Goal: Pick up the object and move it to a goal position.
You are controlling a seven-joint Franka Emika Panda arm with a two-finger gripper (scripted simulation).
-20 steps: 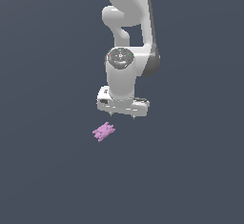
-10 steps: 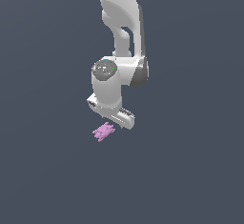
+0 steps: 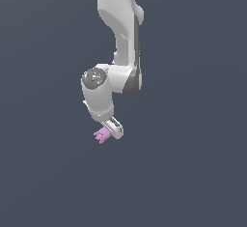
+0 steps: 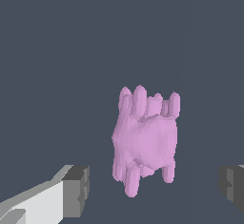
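Note:
The object is a small chunky pink-lilac piece with stubby knobs sticking out, lying on the dark grey floor. In the exterior view the white gripper is low over it and covers its right part. In the wrist view the object lies between the two grey fingertips, with a gap on each side. The gripper is open and holds nothing.
The white arm comes down from the top of the exterior view. The dark grey floor surrounds the object; nothing else shows.
The arm has swung toward the exterior view's left and lowered. The gripper now sits right over the object. The object has not moved.

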